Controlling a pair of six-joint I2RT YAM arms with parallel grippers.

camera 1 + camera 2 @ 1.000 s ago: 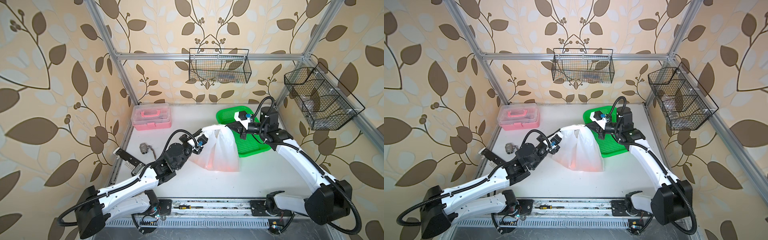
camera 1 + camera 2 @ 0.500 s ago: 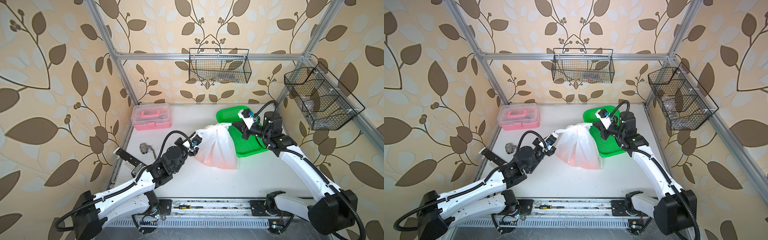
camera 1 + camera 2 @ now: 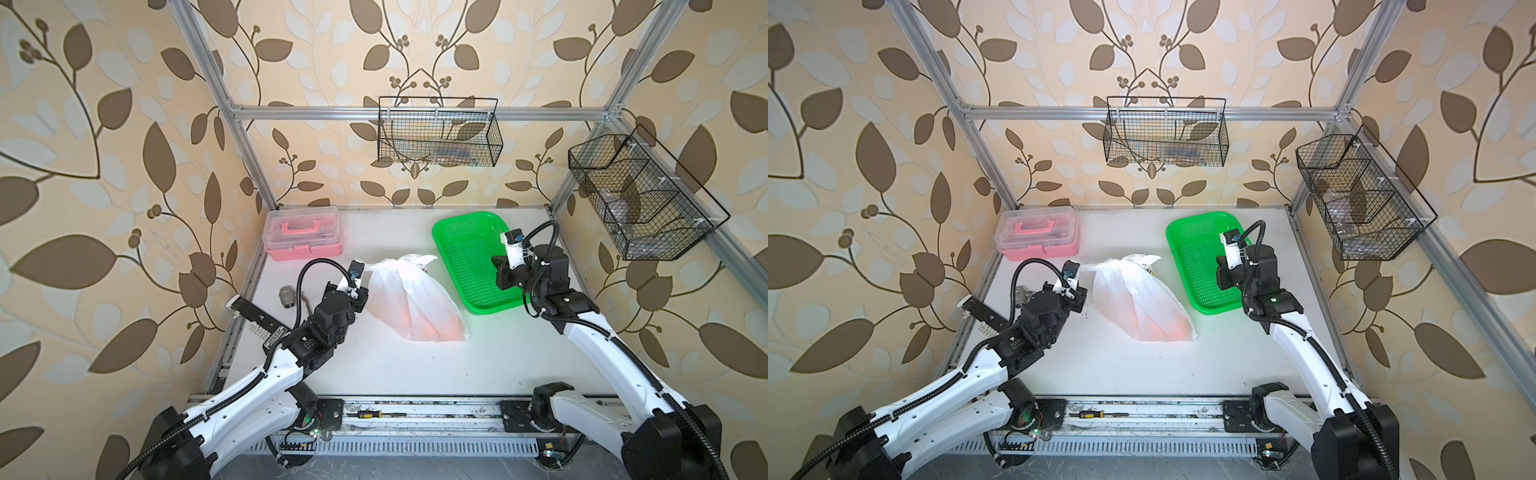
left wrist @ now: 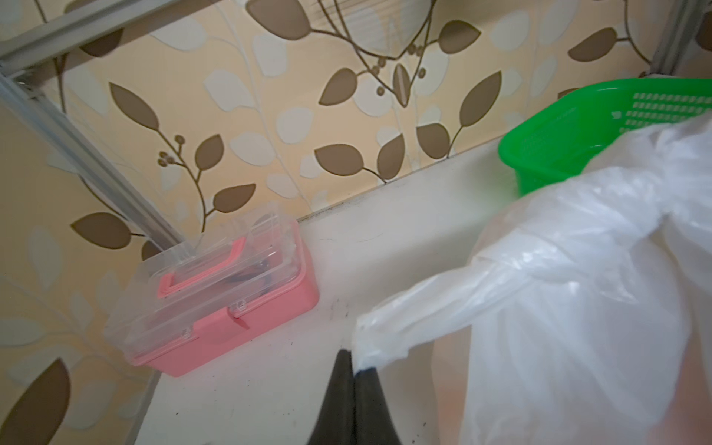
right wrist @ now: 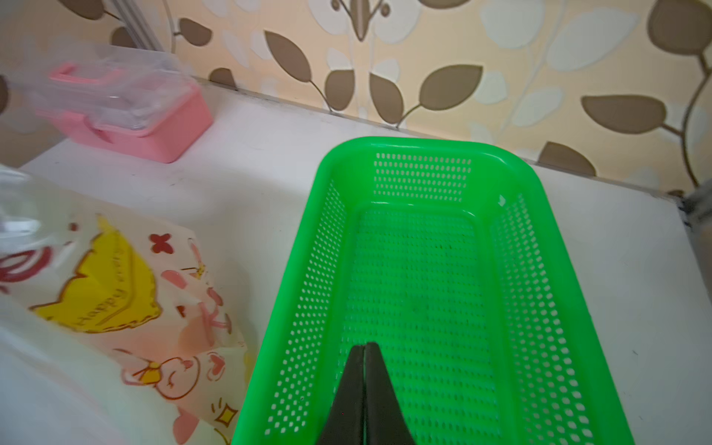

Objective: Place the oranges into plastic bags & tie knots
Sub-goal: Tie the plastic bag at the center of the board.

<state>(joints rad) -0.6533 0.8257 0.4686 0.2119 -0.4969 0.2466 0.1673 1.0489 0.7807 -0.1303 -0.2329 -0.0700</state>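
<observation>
Little left, seemingly: pinches knotted-looking plastic bag (image 3: 399, 286) of oranges (image 3: 440, 330) by a handle with left fingers (image 4: 339, 385); holds right fingers (image 5: 350, 389) clenched, empty.

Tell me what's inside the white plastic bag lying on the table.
Blurred oranges glow through the plastic bag near its wide end. The milky film and its folds cover them, so how many there are and how they lie cannot be seen.
</observation>
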